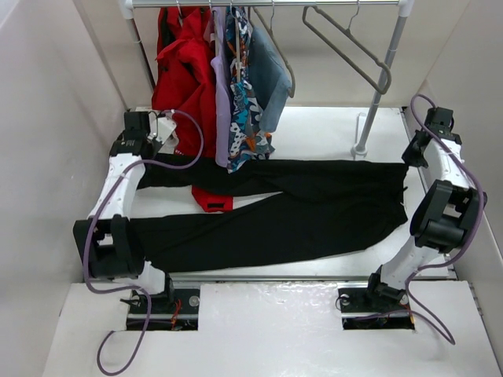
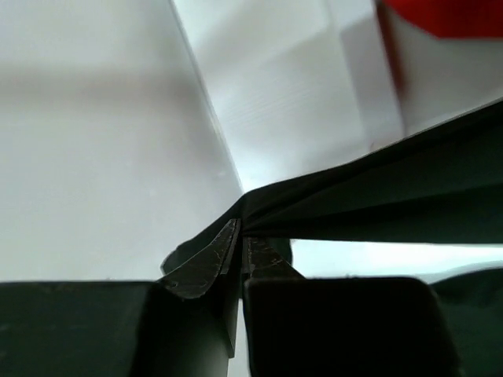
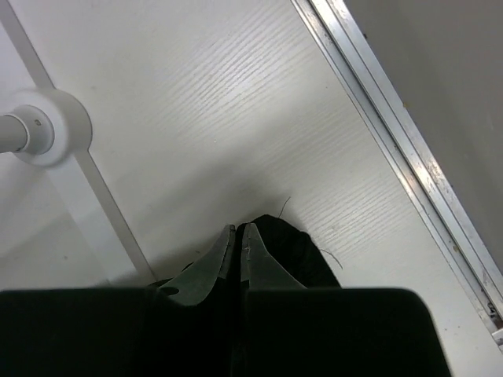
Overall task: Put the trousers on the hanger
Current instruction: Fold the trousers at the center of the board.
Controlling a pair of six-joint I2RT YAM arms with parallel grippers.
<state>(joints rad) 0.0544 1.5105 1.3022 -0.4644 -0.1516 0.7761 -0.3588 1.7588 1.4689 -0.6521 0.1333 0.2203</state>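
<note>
The left gripper [image 2: 240, 236] is clenched on a corner of the large black fabric trousers [image 1: 314, 208], a taut fold running toward 3 o'clock. The right gripper [image 3: 238, 234] is likewise pinched shut on a black edge. Only the top view shows the trousers spread across the white table [image 1: 314, 133], with the thin grey-beige triangular hanger [image 1: 354, 41] on the rail at 1 o'clock, well apart.

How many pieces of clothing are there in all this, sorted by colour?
Red garment: 1
Lilac garment: 1
Patterned garment: 1
Blue-grey garment: 1
Black trousers: 1
Total: 5
</note>
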